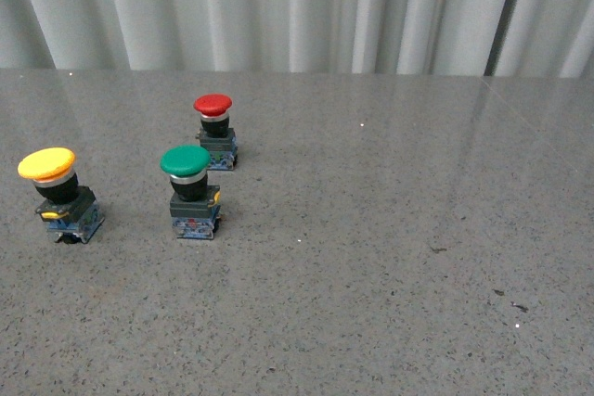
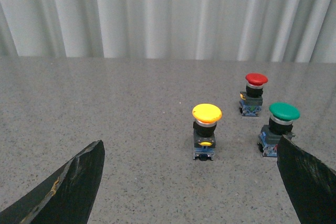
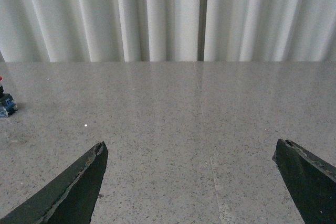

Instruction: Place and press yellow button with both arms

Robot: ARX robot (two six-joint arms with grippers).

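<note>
The yellow button (image 1: 60, 194) stands upright on the grey table at the far left, with a round yellow cap, black neck and blue-grey base. It also shows in the left wrist view (image 2: 206, 130), ahead of my left gripper (image 2: 190, 150) and between its wide-open black fingers (image 2: 73, 187). The left gripper is empty and apart from the button. My right gripper (image 3: 190, 148) is open and empty over bare table. Neither arm shows in the front view.
A green-capped button (image 1: 192, 191) stands right of the yellow one, and a red-capped button (image 1: 214, 132) stands behind it. Both show in the left wrist view, green (image 2: 280, 127) and red (image 2: 254, 94). White curtains hang behind the table (image 1: 390, 257).
</note>
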